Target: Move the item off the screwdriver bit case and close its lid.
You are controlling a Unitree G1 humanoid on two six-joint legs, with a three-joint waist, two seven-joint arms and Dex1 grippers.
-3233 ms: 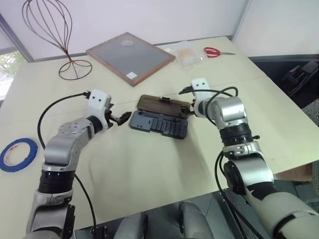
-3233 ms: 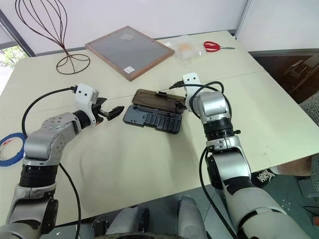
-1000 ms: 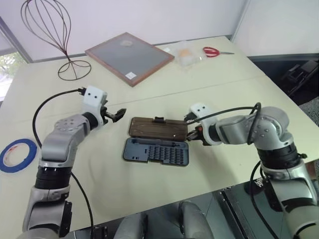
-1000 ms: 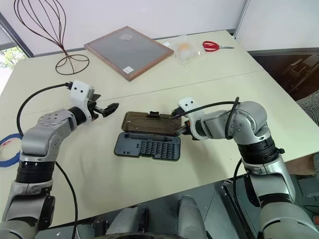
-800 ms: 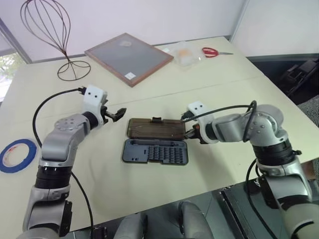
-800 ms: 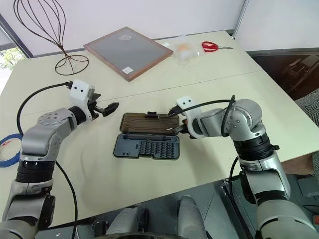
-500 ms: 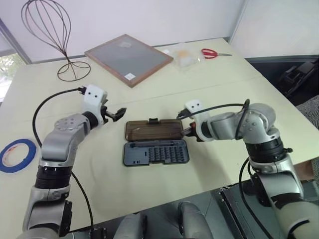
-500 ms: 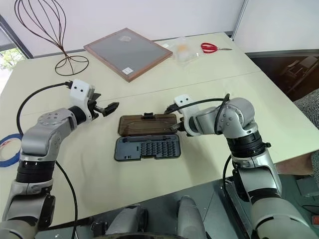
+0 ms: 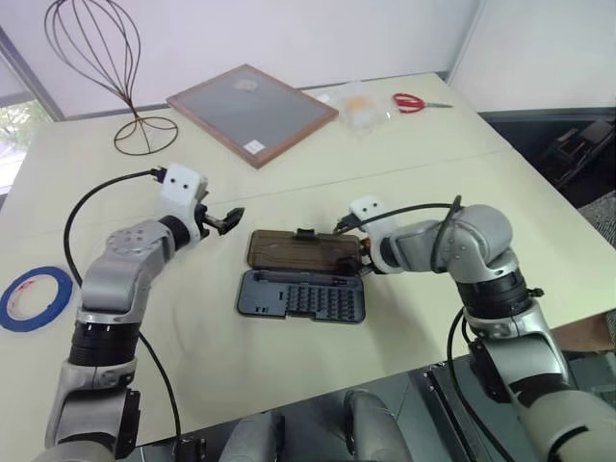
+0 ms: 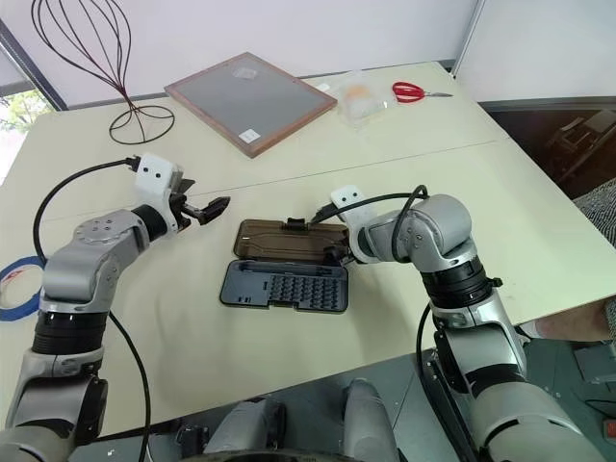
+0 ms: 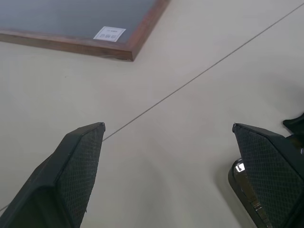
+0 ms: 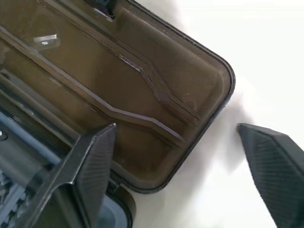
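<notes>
At mid-counter (image 9: pixel 318 366), screwdriver bit case (image 9: pixel 301 294) lying open, smoky lid (image 9: pixel 303 249) flat behind its tray, right fingers (image 12: pixel 90 166) spread apart astride the lid's right corner, left fingers (image 11: pixel 78 166) apart just left, blue tape roll (image 9: pixel 35 297) far left.

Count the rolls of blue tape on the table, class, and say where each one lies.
1. The roll of blue tape lies flat near the table's left edge, left of the left arm, well apart from the open bit case. Another could lie outside the pictures.
</notes>
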